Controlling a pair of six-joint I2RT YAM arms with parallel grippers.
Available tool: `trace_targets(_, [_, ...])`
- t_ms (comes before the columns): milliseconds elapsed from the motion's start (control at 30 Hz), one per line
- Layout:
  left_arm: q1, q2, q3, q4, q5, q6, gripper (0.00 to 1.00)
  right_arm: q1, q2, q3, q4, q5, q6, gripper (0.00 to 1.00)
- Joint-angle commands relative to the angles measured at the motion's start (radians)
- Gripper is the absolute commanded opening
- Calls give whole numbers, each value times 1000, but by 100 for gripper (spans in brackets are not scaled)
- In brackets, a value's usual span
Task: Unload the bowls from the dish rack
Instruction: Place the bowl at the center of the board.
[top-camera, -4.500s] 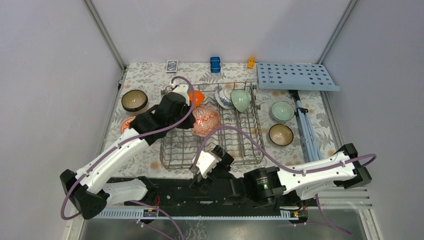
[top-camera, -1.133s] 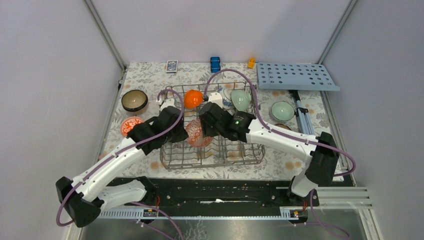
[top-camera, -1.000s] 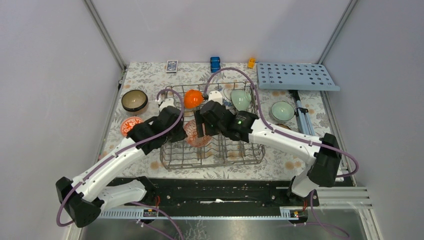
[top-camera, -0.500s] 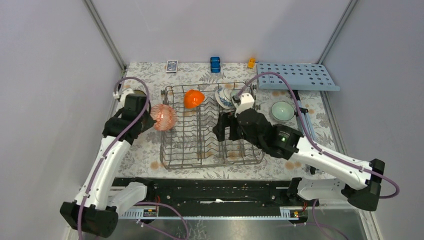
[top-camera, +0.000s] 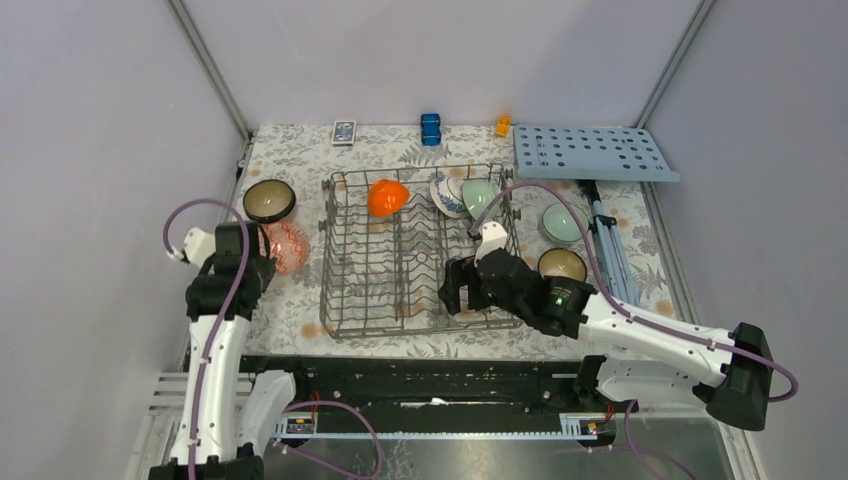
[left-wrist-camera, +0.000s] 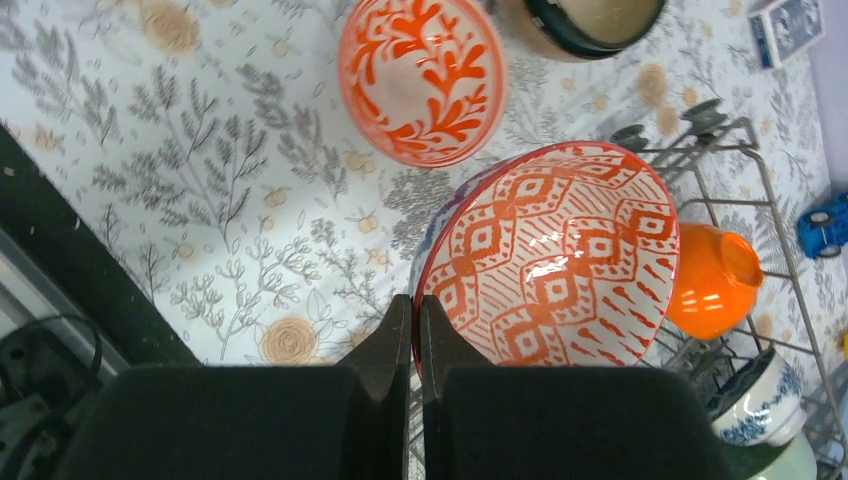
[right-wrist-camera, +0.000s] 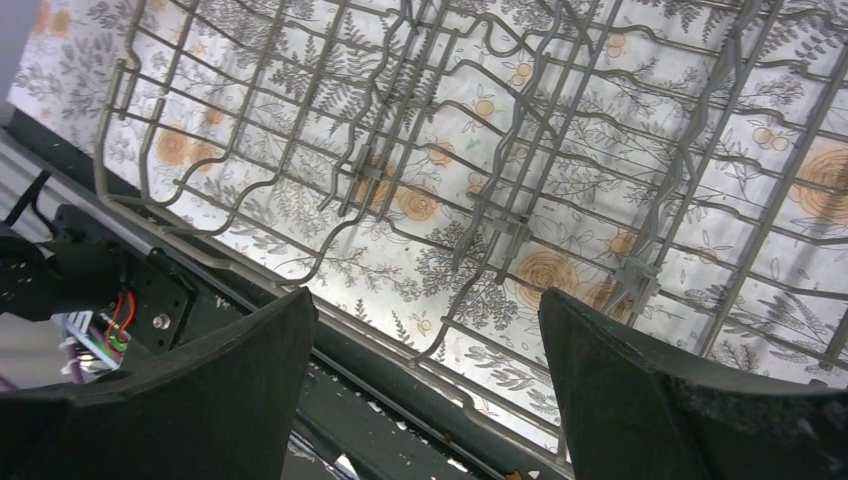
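Clamped by its rim in the tightly closed left gripper (left-wrist-camera: 413, 305), the red-and-white diamond-patterned ceramic bowl (left-wrist-camera: 560, 260) is now held just ahead of the fingertips, clear of the grey wire dish rack (top-camera: 420, 322), while the right gripper (right-wrist-camera: 425, 300) is drawn back, spread wide and empty, with the glossy round orange bowl (top-camera: 387, 196) among those judged left inside.

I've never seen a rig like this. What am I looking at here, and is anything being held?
Two robot arms stand at the near edge of a table, each ending in a two-finger gripper. One picture looks down from above and behind them; the other two come from cameras on the wrists. On the table stands a wire dish rack with an orange bowl, a blue-and-white bowl and a pale green bowl at its far end. A dark brown bowl sits outside it. The left gripper is shut on the rim of a diamond-patterned red-and-white bowl, left of the rack. The right gripper hangs open and empty over the rack's near side.
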Motion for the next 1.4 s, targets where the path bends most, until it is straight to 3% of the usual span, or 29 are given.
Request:
trace_targets(0, [5, -55, -71, 50, -108, -214, 0, 4, -57, -26, 78, -43, 8, 89])
trace_targets(167, [24, 13, -26, 19, -201, -286, 0, 5, -101, -66, 110, -94, 45, 88])
trace_targets(333, [127, 66, -5, 0, -183, -234, 0, 5, -137, -78, 118, -93, 50, 88])
trace_targets(733, [238, 31, -256, 61, -96, -311, 0, 5, -138, -61, 131, -121, 21, 88])
trace_targets(1367, [240, -75, -528, 197, -67, -441, 0, 6, -126, -74, 123, -107, 29, 88])
